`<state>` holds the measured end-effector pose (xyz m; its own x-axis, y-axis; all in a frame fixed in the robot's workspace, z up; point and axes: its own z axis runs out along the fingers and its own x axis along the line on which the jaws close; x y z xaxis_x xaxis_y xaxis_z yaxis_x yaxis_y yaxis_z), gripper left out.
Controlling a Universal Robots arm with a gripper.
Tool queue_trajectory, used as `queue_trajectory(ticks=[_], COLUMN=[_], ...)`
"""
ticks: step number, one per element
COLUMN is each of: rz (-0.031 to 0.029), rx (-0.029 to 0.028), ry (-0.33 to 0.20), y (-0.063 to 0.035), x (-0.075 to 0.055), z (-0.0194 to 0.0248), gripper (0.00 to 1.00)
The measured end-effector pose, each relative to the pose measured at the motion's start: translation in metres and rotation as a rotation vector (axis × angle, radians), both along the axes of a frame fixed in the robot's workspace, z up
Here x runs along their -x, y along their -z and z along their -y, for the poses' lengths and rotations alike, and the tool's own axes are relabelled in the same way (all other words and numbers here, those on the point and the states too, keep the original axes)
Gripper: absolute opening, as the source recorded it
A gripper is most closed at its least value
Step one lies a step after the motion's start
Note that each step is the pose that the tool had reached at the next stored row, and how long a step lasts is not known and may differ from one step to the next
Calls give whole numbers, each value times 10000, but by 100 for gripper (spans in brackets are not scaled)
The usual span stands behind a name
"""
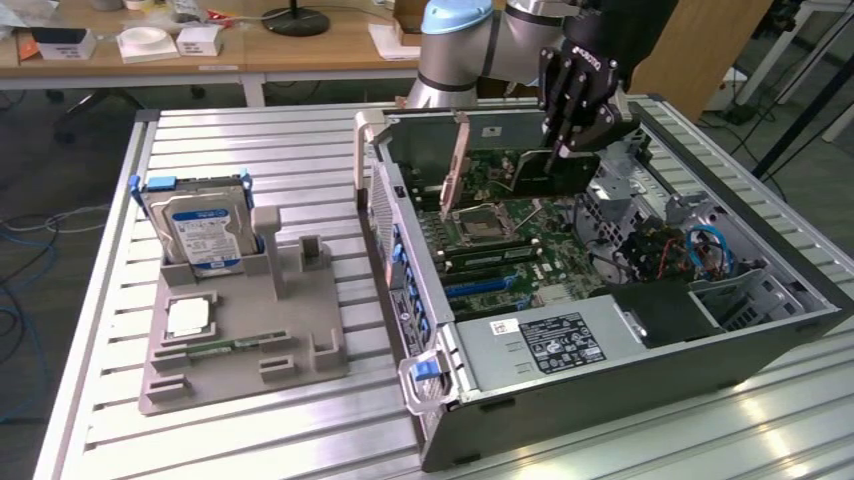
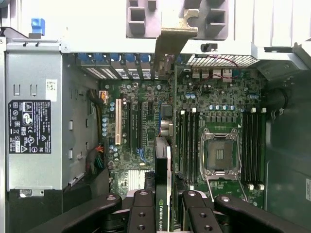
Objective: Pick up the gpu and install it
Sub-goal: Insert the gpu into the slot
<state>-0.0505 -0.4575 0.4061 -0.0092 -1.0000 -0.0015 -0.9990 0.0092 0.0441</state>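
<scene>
The gpu (image 1: 547, 178) is a dark card hanging on edge over the open computer case (image 1: 747, 350), well above the motherboard (image 1: 521, 240). My gripper (image 1: 577, 140) reaches down from above and is shut on the card's top edge. In the wrist view the gpu (image 2: 164, 170) runs edge-on away from my fingers (image 2: 142, 213), with its metal bracket (image 2: 170, 41) at the far end by the case's rear slots. It hovers over the expansion slots (image 2: 136, 126) of the motherboard (image 2: 194, 92); it touches no slot.
A power supply (image 1: 561, 335) (image 2: 34, 126) fills one end of the case. The CPU socket (image 2: 218, 153) and memory slots lie beside the card. On the exterior view's left, a grey holder (image 1: 240, 350) carries a silver hard drive (image 1: 200, 230) and a green memory stick (image 1: 220, 347).
</scene>
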Motion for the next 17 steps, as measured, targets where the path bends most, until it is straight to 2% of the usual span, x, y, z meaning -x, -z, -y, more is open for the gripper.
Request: queue_trajectory(ticks=[17], rz=[0], rx=[-1], ry=[-1], y=[99], x=[0], z=[0], gripper=[26])
